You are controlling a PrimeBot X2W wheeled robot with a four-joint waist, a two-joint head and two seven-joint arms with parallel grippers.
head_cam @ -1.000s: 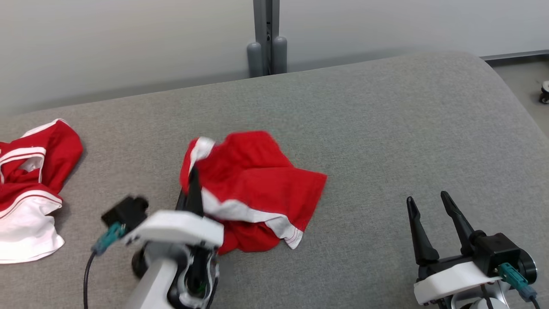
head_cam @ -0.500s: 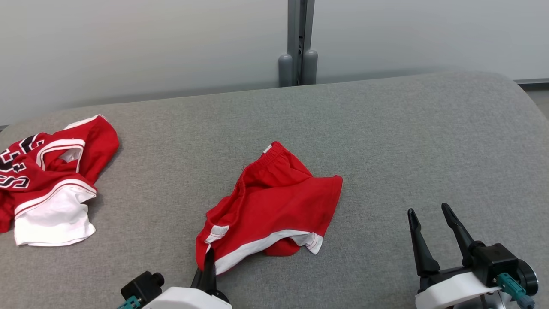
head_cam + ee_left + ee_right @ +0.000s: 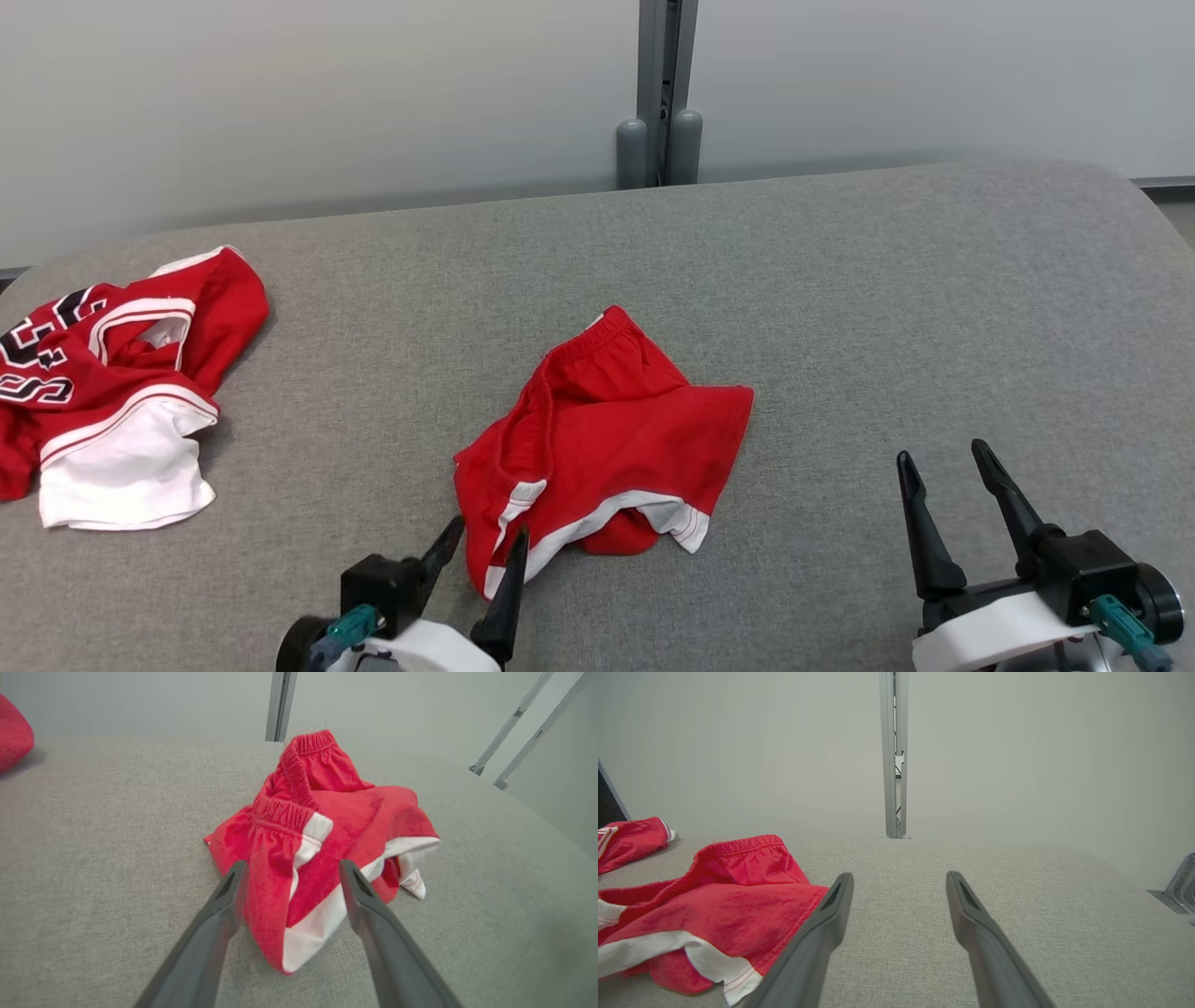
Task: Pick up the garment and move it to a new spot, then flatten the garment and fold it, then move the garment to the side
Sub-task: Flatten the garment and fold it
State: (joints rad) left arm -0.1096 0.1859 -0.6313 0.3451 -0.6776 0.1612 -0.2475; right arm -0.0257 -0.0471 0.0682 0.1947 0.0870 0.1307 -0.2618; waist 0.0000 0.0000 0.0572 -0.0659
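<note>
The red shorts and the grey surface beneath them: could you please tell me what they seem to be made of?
Shorts: soft matte knit cloth, perhaps cotton or polyester; it slumps in limp folds, with a gathered elastic waistband.
Surface: matte grey woven upholstery, probably over padding; weave grain shows and its far edge is rounded.

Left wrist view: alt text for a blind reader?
Crumpled red shorts with white trim lie on a grey padded surface. The left hand stands open, its dark fingers either side of the near corner.
</note>
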